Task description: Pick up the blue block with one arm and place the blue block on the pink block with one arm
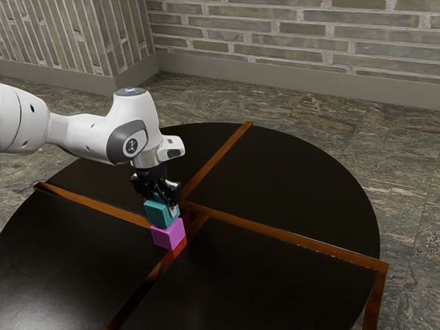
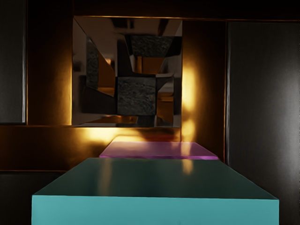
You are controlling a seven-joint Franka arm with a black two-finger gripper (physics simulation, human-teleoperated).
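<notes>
My gripper (image 1: 159, 201) points straight down over the middle of the round dark tabletop (image 1: 295, 179), well in from every edge. Its two fingers are closed part way and press the blue block (image 1: 160, 212) from two sides. The blue block rests on top of the pink block (image 1: 168, 235), set slightly off toward the exterior view's left. Both stand just beside the spot where the wooden strips (image 1: 275, 234) cross. From my wrist, the blue block (image 2: 154, 190) lies close under my hand, and a strip of the pink block (image 2: 158, 150) shows beyond it.
</notes>
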